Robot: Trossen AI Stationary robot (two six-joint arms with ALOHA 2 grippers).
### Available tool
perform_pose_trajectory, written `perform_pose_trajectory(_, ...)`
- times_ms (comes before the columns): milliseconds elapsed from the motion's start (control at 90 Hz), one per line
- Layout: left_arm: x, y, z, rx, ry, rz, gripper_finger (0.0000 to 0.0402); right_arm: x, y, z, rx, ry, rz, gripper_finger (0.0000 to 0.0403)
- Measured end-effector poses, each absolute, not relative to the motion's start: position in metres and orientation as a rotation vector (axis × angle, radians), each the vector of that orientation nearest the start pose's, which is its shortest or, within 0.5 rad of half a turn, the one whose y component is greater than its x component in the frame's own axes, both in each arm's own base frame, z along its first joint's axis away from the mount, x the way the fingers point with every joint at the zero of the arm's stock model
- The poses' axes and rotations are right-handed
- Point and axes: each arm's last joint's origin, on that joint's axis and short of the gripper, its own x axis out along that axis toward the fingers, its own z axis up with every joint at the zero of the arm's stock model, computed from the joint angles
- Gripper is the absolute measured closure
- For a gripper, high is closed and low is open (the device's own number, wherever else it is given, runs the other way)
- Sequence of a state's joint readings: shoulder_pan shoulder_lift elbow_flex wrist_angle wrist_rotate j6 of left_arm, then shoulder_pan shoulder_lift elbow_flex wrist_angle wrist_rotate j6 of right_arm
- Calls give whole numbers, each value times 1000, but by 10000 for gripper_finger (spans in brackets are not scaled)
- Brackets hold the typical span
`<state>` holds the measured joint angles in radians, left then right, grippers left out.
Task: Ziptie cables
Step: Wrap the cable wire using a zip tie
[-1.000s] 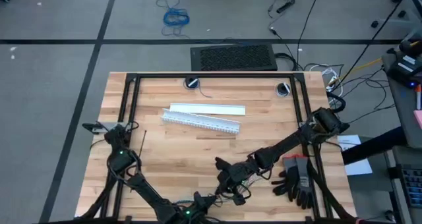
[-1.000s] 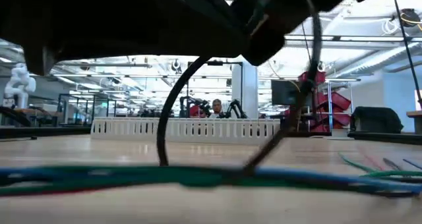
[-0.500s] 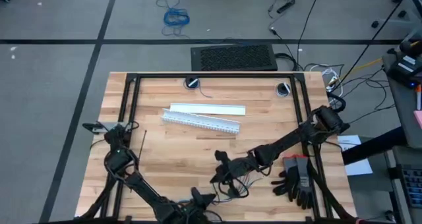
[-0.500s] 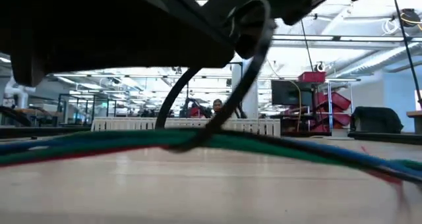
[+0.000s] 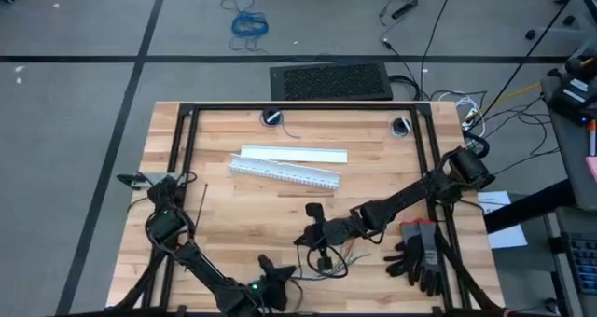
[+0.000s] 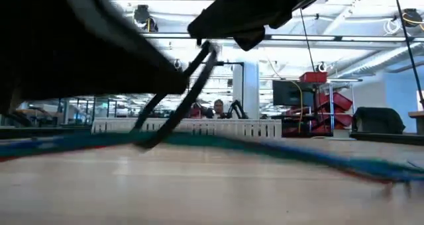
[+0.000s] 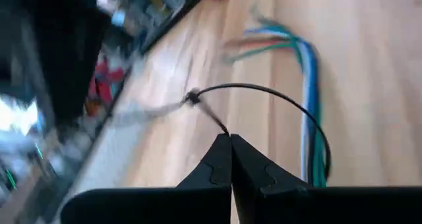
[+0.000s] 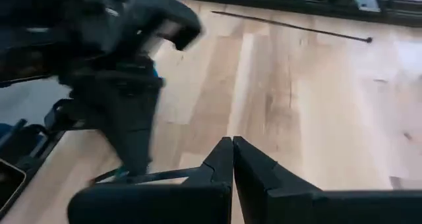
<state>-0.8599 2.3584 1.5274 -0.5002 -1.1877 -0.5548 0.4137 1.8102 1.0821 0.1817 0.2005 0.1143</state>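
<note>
Far left on the wooden bench, a spare ziptie lying straight beside the black frame bar. At the near edge, left hand with fingers pressed together, pinching the tail of a looped ziptie that arcs round the cables. Just right of it in the high view, right hand low over the bench centre, fingers shut in its wrist view; whether anything sits between them, cannot tell. Cables blue, green and reddish, spread on the bench between both hands. Farther back, white slotted duct beside its flat cover. Right edge, black gloves.
</note>
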Motion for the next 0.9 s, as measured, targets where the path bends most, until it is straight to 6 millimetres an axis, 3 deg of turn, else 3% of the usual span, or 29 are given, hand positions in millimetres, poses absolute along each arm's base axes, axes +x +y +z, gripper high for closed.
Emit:
perform_pose_trajectory(244,301,-310,87,358,502,508,392,354,160,176,-47,602,184,403)
perform_pose_trajectory(444,301,-310,97,263,479,521,327,355,157,177,-61,583,116,403)
perform_pose_trajectory(678,301,-311,123,1,411,544,242,359,149,178,-63,563,50,403)
perform_pose_trajectory(900,319,-302,123,-155,428,568,222,364,151,187,9,462,23,403)
